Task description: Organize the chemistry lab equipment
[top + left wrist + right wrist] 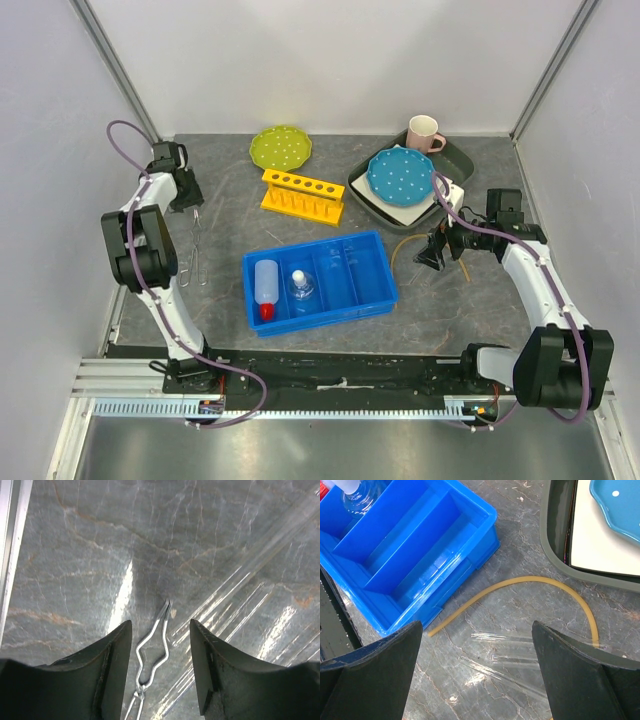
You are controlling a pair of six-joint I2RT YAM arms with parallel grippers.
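Thin metal tongs (197, 250) (150, 650) lie flat on the grey table at the left. My left gripper (186, 200) (160, 623) hangs open over their far end, a finger on each side, touching neither arm. A blue tray (375, 290) (485, 517) holds the white squeeze bottle (266, 288) with its red nozzle and the clear flask (302, 287) (360, 497). Tan rubber tubing (398, 250) (520, 581) curves on the table right of the tray. My right gripper (433, 254) (477, 626) stands wide open well above it, holding nothing.
A yellow test-tube rack (303, 195) and a green dotted plate (281, 147) sit behind the blue tray. A grey tray (362, 185) (552, 550) at the back right carries a blue plate (400, 175) on a white one, beside a pink mug (425, 133). Faint clear glass-like tubes (530, 645) lie under my right gripper.
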